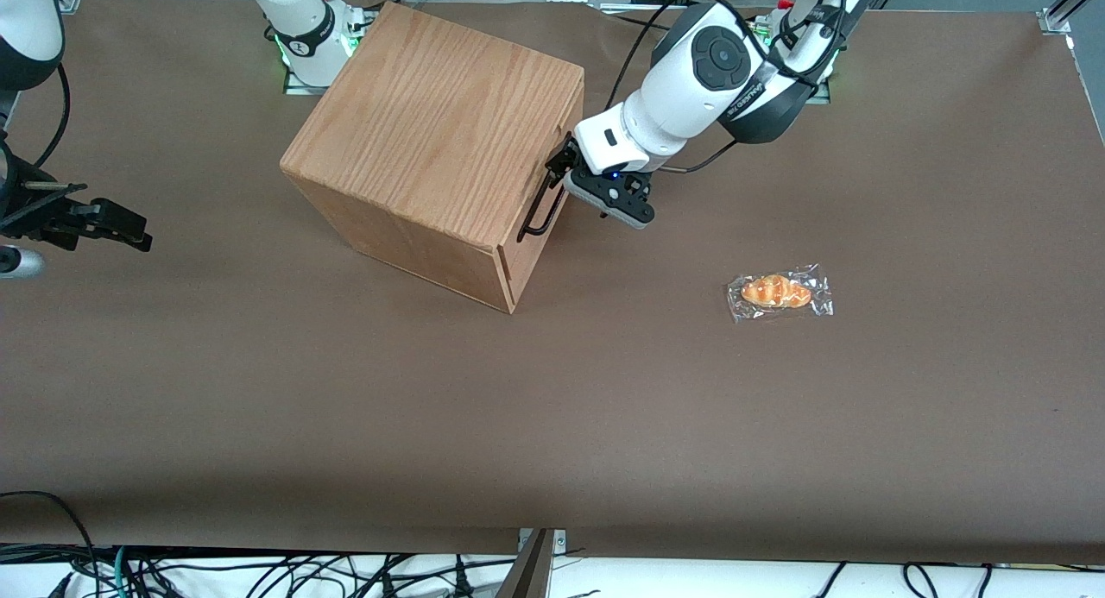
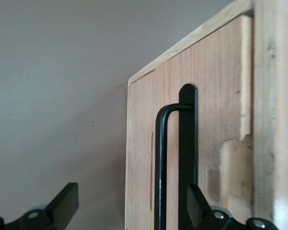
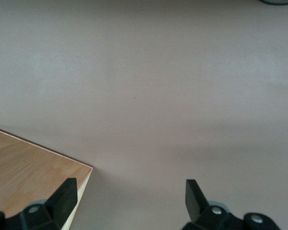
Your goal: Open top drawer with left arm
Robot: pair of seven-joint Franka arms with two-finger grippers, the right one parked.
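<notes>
The oak box stands on the brown table, and its drawer face looks toward the working arm's end. The top drawer shows a flat wooden front that lies about flush with the box. Its thin black bar handle runs along that front. The left arm reaches down to the handle's upper end. My gripper is open and straddles the handle. One finger hangs over the table and the other is over the drawer front. Neither finger touches the bar.
A wrapped croissant lies on the table toward the working arm's end, nearer the front camera than the gripper. The box corner shows in the right wrist view. Cables run along the table's front edge.
</notes>
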